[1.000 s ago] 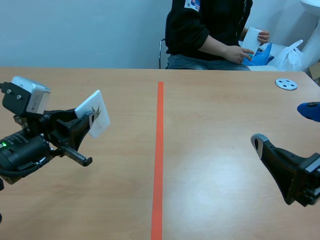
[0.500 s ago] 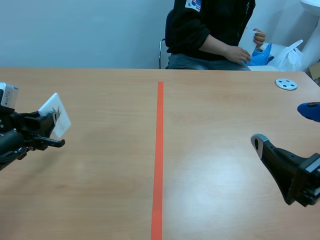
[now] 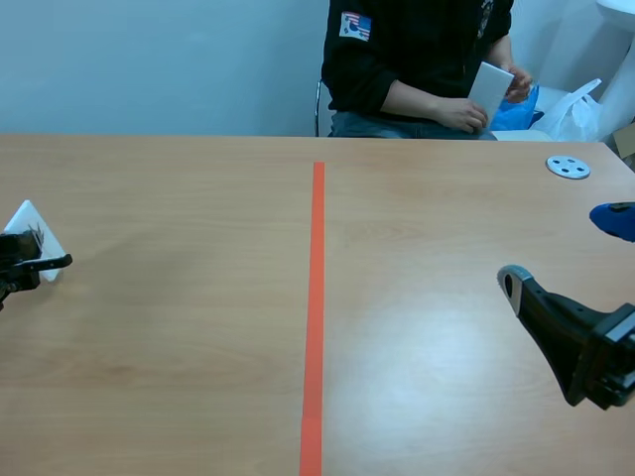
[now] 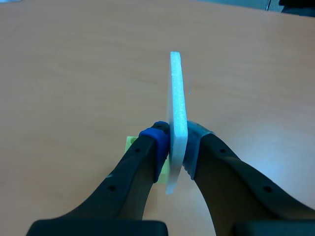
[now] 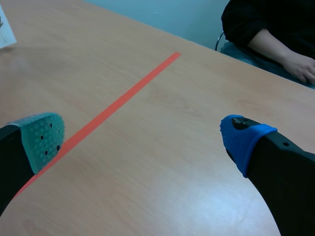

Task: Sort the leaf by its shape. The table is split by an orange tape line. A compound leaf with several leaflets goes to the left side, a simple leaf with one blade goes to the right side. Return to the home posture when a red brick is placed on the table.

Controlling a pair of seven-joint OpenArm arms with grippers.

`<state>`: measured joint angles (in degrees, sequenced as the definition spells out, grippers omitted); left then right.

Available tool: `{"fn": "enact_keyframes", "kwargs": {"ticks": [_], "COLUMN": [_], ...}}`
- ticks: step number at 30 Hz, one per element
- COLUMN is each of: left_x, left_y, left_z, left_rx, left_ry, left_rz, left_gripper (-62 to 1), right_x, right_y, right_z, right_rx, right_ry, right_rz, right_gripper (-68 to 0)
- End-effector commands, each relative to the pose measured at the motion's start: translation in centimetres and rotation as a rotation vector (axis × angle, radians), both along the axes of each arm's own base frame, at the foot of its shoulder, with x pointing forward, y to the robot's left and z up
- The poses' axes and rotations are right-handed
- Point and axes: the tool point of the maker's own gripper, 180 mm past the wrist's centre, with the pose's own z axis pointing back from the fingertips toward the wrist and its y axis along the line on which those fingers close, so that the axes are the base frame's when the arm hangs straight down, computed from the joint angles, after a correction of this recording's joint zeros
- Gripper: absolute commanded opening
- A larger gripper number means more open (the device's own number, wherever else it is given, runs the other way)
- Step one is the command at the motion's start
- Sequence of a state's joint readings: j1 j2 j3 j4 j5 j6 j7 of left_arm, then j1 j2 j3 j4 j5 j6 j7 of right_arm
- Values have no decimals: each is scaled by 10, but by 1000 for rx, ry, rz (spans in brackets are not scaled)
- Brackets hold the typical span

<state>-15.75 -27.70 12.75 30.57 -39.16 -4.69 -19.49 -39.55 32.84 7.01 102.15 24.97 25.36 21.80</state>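
Nearby, our right gripper (image 5: 143,137) hangs with its fingers spread wide on the right of the orange tape line (image 3: 316,297), a broad stretch of light wooden table (image 3: 198,347) between them. Farther out, at the table's left edge, our left gripper (image 4: 174,142) pinches the thin white foam leaf card (image 4: 176,108). We see the card edge-on, its long axis pointing straight ahead, away from the fingers.
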Motion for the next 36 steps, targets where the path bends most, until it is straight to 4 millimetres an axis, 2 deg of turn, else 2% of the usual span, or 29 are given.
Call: {"fn": "enact_keyframes", "kwargs": {"ticks": [1, 6, 8, 14, 18, 21, 24, 27, 31, 36], "left_x": [7, 6, 6, 6, 9, 13, 16, 14, 2, -27], "left_y": [-9, -15, -15, -15, -14, -18, -28, -39, -64, -107], "left_z": [13, 7, 7, 8, 19, 35, 60, 87, 115, 139], "left_rx": [-23, -36, -37, -35, -27, -20, -8, 17, 109, 182], "left_ry": [-62, -52, -52, -57, -104, -143, -203, -261, -291, -306], "left_rz": [-16, -21, -21, -21, -24, -58, -119, -181, -308, -459], "left_gripper": [-554, -551, -520, -326, -171, -99, -63, 14, 14, 14], "right_x": [4, 4, 4, 4, 4, 4, 4, 4, 4, 4], "right_y": [0, 0, 0, 0, 0, 0, 0, 0, 0, 0], "right_z": [8, 8, 8, 8, 8, 8, 8, 8, 8, 8], "right_rx": [22, 22, 22, 22, 22, 22, 22, 22, 22, 21], "right_ry": [-30, -30, -30, -30, -30, -30, -30, -30, -30, -30], "right_rz": [-2, -2, -2, -2, -2, -2, -2, -2, -2, -2], "right_gripper": [4, 4, 4, 4, 4, 4, 4, 4, 4, 4]}}
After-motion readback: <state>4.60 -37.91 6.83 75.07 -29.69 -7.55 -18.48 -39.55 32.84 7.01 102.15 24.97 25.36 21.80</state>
